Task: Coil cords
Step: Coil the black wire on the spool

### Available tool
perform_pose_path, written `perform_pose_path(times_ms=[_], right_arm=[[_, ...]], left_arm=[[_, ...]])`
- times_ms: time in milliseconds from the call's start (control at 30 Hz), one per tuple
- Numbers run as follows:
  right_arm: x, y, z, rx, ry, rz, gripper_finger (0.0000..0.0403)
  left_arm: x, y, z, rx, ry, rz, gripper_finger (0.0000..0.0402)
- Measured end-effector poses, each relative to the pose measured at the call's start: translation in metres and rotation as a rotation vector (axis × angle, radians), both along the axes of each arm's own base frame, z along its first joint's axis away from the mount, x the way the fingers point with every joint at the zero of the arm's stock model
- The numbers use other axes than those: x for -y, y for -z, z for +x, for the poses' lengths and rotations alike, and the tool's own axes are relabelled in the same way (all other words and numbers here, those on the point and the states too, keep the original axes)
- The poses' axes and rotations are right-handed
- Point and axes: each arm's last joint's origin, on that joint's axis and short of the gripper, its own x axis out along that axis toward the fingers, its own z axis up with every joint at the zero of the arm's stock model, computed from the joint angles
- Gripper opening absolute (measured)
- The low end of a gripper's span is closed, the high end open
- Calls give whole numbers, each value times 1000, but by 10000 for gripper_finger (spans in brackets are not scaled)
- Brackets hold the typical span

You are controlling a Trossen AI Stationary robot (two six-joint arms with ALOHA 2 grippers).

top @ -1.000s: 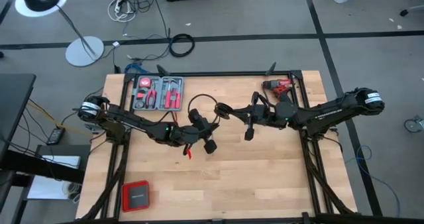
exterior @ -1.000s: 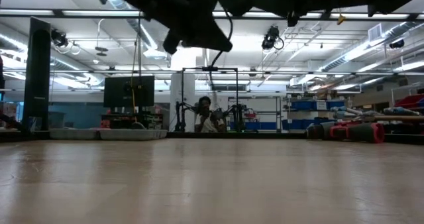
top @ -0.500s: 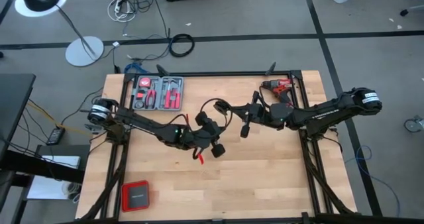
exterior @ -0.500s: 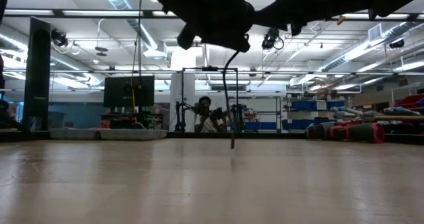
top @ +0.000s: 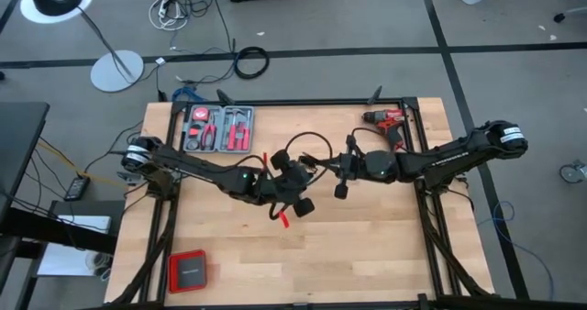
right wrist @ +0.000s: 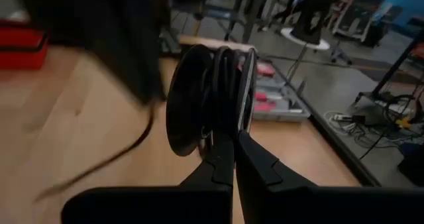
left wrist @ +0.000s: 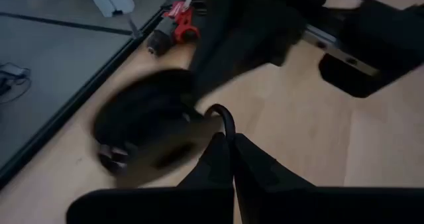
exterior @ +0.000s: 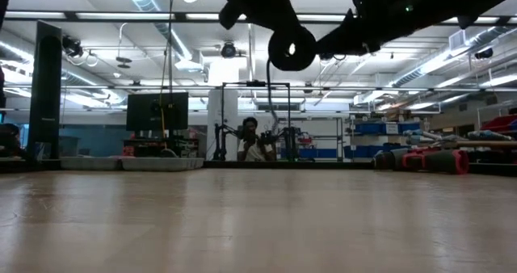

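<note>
While both my arms meet over the middle of the table, this is how things lie:

Left gripper (top: 295, 168): my fingers are pressed together on the cord, up in the air above the wood.

Right gripper (top: 323, 168): my fingers are likewise pinched together on the edge of the dark spool-like disc, just beside my left one.

Cord (top: 305, 145): thin and black, it arcs in a loop between my two grippers, toward the far side; none of it visibly rests on the table (top: 367, 246). My left wrist view shows a short bend of it rising from my closed fingertips (left wrist: 228, 148).

Spool-like disc (right wrist: 212, 98): a dark round thing with wound turns, held by its edge in my right fingers; I cannot tell exactly what it is.

Red drill (top: 387, 120): lying at the table's far right corner.

Tool case (top: 217, 129): open at the far left.

Red box (top: 188, 271): near left corner.

Person (exterior: 251, 142): standing in the room beyond the table.
</note>
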Motion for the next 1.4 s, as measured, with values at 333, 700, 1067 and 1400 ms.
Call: perform_pose_path(times_ms=[333, 700, 1067, 1400], right_arm=[[-14, 9, -4, -105, -110, -19, 0], [-18, -7, -23, -117, -269, 3, 0], [-18, -14, -31, -97, -314, 41, 0], [-18, -15, -32, -94, -317, 50, 0]], left_arm=[[1, -15, -6, -136, 66, -31, 1], [2, -23, -9, -212, 134, 0, 1], [3, -23, -6, -237, 239, 57, 16], [4, -9, -2, -289, 234, 62, 104]])
